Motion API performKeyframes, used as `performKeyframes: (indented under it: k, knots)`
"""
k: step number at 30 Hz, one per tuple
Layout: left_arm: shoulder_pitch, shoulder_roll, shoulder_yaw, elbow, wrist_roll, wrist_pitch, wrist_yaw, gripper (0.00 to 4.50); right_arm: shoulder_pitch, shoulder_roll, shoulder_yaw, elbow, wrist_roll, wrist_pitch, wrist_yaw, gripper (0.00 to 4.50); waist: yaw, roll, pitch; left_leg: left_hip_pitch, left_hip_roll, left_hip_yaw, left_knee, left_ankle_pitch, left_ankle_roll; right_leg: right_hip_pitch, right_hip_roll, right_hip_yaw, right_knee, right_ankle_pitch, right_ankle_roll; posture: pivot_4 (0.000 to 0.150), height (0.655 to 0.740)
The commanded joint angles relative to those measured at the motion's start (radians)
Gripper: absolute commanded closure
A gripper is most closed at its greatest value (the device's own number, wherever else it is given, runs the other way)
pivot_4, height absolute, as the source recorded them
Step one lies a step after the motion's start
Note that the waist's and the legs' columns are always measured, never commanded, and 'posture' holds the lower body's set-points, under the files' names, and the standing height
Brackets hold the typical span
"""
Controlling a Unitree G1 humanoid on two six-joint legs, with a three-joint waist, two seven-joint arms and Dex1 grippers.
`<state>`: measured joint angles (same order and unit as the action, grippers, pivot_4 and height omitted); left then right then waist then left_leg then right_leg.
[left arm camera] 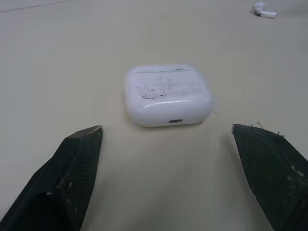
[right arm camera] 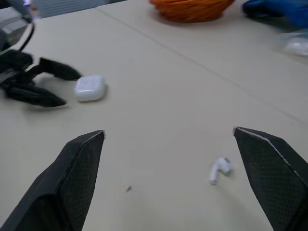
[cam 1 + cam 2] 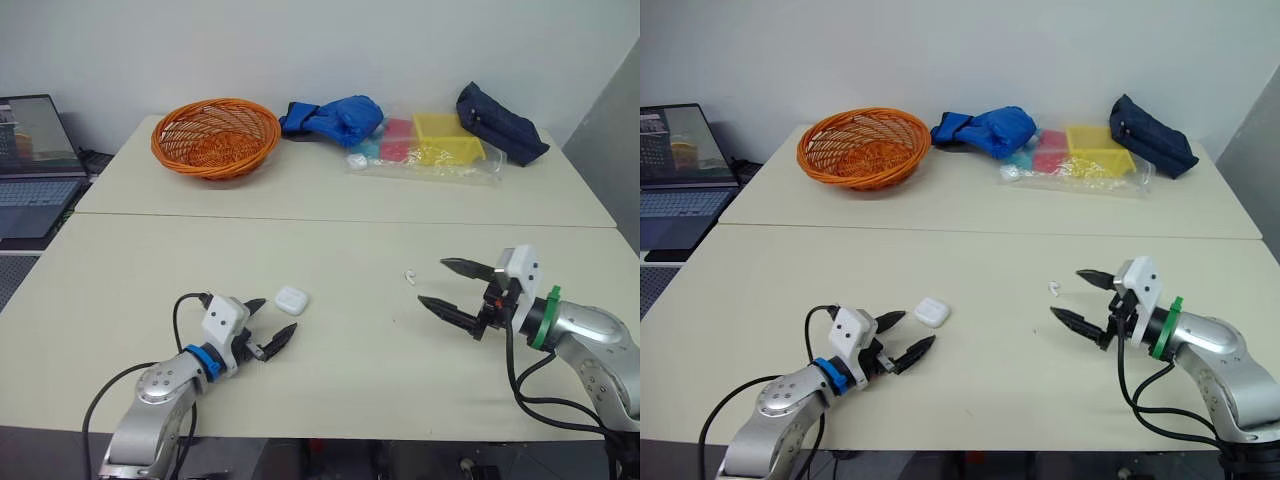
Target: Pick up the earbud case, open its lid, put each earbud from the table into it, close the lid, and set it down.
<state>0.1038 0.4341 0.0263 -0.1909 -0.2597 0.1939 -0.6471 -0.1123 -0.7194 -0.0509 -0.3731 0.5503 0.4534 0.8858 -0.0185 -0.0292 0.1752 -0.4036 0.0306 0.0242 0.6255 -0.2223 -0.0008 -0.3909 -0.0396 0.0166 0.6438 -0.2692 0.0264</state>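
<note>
The white earbud case [image 3: 290, 299] lies shut on the cream table [image 3: 340, 390], just ahead of my left gripper [image 3: 275, 318]. That gripper is open, its fingers pointing at the case [image 1: 167, 95] without touching it. A single white earbud [image 3: 410, 276] lies loose on the table to the right of the case. My right gripper [image 3: 432, 281] is open and hovers well above the table, just right of the earbud [image 2: 220, 168], which lies ahead between its spread fingers, untouched.
On the far table stand an orange wicker basket [image 3: 215, 135], a blue cloth [image 3: 335, 118], yellow and pink boxes in a clear bag [image 3: 430, 145] and a dark blue pouch [image 3: 500, 122]. A laptop [image 3: 35, 160] sits off the left edge. A seam [image 3: 300, 217] joins the two tables.
</note>
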Motion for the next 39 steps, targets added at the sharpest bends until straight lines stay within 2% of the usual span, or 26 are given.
performKeyframes:
  k: [1, 10, 24, 27, 30, 31, 39]
  knots:
    - [-0.022, -0.032, -0.046, 0.037, 0.051, -0.033, 0.036, 0.03, -0.04, -0.018, 0.04, -0.043, 0.035, 0.039, 0.066, 0.0, 0.007, 0.0, 0.0, 0.0, 0.0, 0.0, 0.0, 0.0, 0.0, 0.0, 0.0, 0.0, 0.0, 0.0, 0.0, 0.15, 0.74]
    - [-0.082, -0.098, -0.079, 0.134, 0.116, -0.069, 0.102, 0.03, -0.063, -0.006, 0.069, -0.042, 0.018, 0.046, 0.068, 0.0, 0.036, 0.001, 0.0, 0.001, -0.001, 0.002, 0.002, 0.0, 0.0, 0.002, -0.002, -0.001, 0.0, 0.0, 0.001, 0.15, 0.74]
    - [-0.055, -0.158, -0.122, 0.114, 0.123, -0.06, 0.112, 0.03, -0.05, -0.011, 0.045, -0.049, 0.021, 0.05, 0.059, 0.0, 0.043, 0.003, -0.002, 0.001, -0.002, 0.005, 0.003, 0.0, 0.0, 0.002, -0.005, -0.002, 0.0, 0.0, 0.003, 0.15, 0.74]
    - [-0.064, -0.152, -0.124, 0.131, 0.131, -0.085, 0.095, 0.63, -0.051, -0.011, 0.044, -0.05, 0.024, 0.053, 0.055, 0.0, 0.043, 0.003, -0.002, 0.001, -0.003, 0.005, 0.003, 0.0, 0.0, 0.002, -0.006, -0.002, 0.0, 0.0, 0.004, 0.15, 0.74]
    - [-0.078, -0.142, -0.133, 0.158, 0.146, -0.12, 0.074, 1.57, -0.055, -0.005, 0.044, -0.049, 0.028, 0.056, 0.047, 0.0, 0.043, 0.004, -0.002, 0.001, -0.003, 0.005, 0.003, 0.0, 0.0, 0.003, -0.006, -0.002, 0.0, 0.0, 0.004, 0.15, 0.74]
    - [-0.083, -0.142, -0.132, 0.167, 0.147, -0.124, 0.074, 1.71, -0.054, -0.004, 0.045, -0.049, 0.027, 0.055, 0.046, 0.0, 0.043, 0.004, -0.002, 0.001, -0.003, 0.005, 0.003, 0.0, 0.0, 0.003, -0.006, -0.002, 0.0, 0.0, 0.004, 0.15, 0.74]
    - [-0.113, -0.11, -0.101, 0.213, 0.141, -0.159, 0.056, 1.7, -0.042, 0.0, 0.042, -0.048, 0.025, 0.051, 0.035, 0.0, 0.044, 0.004, -0.002, 0.001, -0.002, 0.007, 0.003, 0.0, 0.0, 0.003, -0.007, -0.003, 0.001, 0.0, 0.005, 0.15, 0.74]
